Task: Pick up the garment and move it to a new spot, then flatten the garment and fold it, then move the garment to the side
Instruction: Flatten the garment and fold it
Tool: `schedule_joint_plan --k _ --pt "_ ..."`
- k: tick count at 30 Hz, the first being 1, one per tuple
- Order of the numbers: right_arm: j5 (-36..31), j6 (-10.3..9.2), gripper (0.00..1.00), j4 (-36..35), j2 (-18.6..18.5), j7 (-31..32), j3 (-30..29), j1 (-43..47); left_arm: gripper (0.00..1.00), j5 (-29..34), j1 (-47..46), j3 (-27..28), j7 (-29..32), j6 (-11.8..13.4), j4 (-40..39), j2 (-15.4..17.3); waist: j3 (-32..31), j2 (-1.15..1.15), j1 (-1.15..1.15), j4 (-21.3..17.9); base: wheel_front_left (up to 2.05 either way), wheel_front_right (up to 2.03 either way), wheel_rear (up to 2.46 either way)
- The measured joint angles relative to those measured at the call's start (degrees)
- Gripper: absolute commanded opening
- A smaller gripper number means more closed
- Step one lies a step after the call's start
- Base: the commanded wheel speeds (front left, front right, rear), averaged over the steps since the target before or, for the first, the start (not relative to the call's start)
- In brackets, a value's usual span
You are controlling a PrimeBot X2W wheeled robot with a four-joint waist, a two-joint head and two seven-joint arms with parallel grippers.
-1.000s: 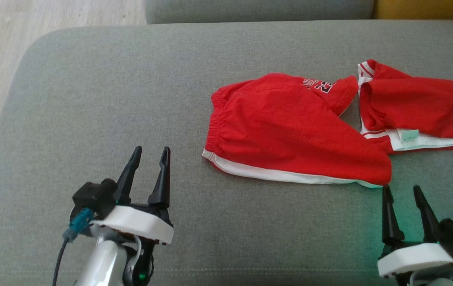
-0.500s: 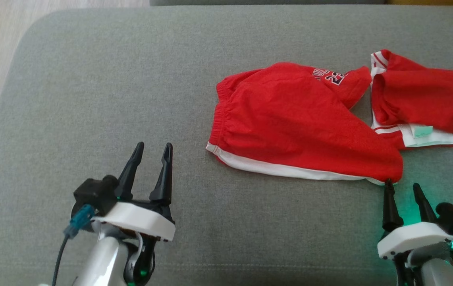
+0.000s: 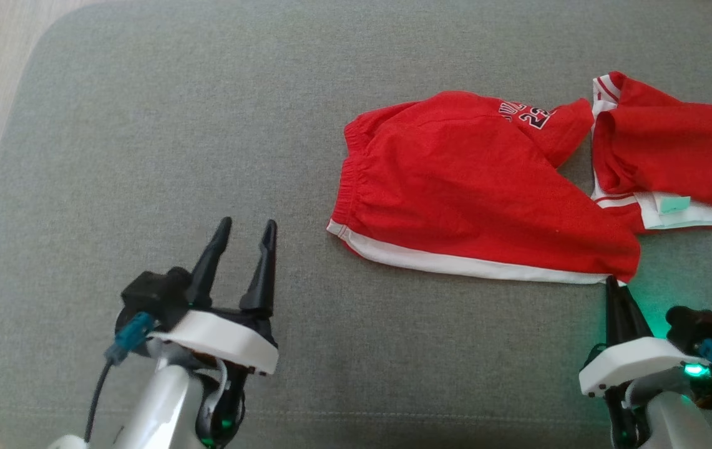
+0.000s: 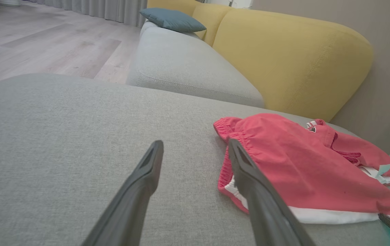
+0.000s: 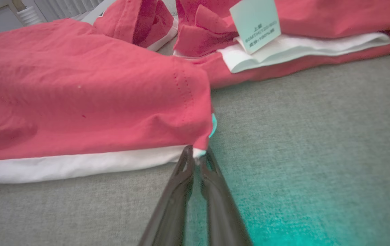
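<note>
Since the right gripper [image 3: 613,284] clamps the shorts [image 3: 474,193] by a corner, the left gripper [image 3: 248,222] open, pickup next needs a lift.

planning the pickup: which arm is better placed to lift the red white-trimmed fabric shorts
Right: the right gripper is shut on the red fabric shorts' near corner. The left gripper is open over the grey fabric cushion, apart from them.
</note>
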Motion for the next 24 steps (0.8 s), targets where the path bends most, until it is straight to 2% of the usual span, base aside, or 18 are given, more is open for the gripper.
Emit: schedule_joint_plan --k 10,18,24 --pt "-1.4 0.00 0.00 -4.5 0.0 0.6 -1.0 -0.6 1.00 -0.3 -2.6 -6.7 5.1 -3.2 3.1 1.1 0.5 0.00 0.00 -1.8 0.00 0.00 0.00" --pt "-1.4 0.00 0.00 -9.0 0.0 3.0 0.5 -0.6 1.00 -0.2 -9.1 -11.3 7.8 -3.9 11.6 1.8 1.9 0.00 0.00 -3.3 0.00 0.00 0.00" --pt "-1.4 0.00 0.00 -11.5 0.0 4.3 1.4 -0.5 1.00 -0.3 -13.2 -12.0 7.4 -4.1 17.3 1.8 2.9 0.00 0.00 -4.4 0.00 0.00 0.00"
